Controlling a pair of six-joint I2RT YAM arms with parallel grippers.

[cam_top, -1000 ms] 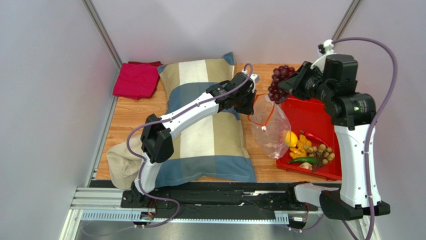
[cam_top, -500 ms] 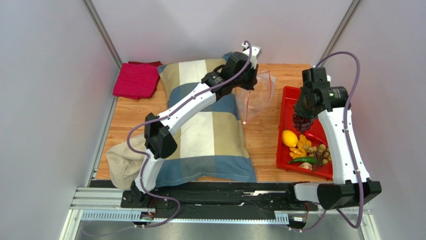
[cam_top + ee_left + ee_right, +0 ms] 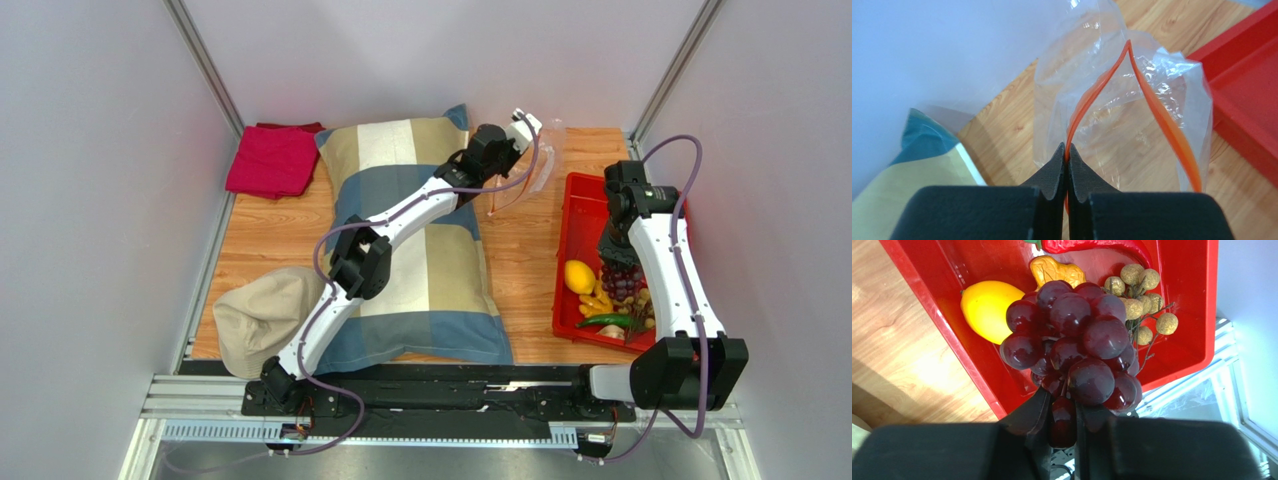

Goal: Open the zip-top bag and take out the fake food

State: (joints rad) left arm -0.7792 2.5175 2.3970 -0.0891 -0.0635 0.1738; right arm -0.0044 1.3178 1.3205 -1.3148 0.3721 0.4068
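Since half a second ago the left arm has stretched further to the far right, carrying the zip-top bag (image 3: 522,172) away from the pillow (image 3: 420,250) toward the far wall. The right arm has sunk lower over the red tray (image 3: 577,215), bringing the grape bunch (image 3: 622,281) from the tray's far part to its middle.

The left tool (image 3: 1067,150) is pressed fully together on one side of the bag's red-orange zip strip (image 3: 1164,125). The two sides of the strip stand apart and meet at a point beyond the fingertips, so the mouth gapes. The clear bag looks empty and hangs above the wooden table (image 3: 525,270), between the pillow's far right corner and the tray's far left corner. Whether it touches the table I cannot tell.

The right tool (image 3: 1062,410) is nearly closed, its fingers clamped on the top grapes of the dark purple bunch, which juts out past them over the tray. The rest of the fake food lies in the tray:
- The lemon (image 3: 984,307) is by the left wall.
- A yellow-orange piece (image 3: 1057,271) and a red chilli (image 3: 1092,245) are beside it.
- A beige cluster (image 3: 1144,295) is on the right.
- A long green vegetable (image 3: 605,321) is at the near end.

Whether the grapes rest on these pieces is not clear.

A folded red cloth (image 3: 272,160) lies in the far left corner, and a beige cloth (image 3: 255,315) lies at the pillow's near left corner.
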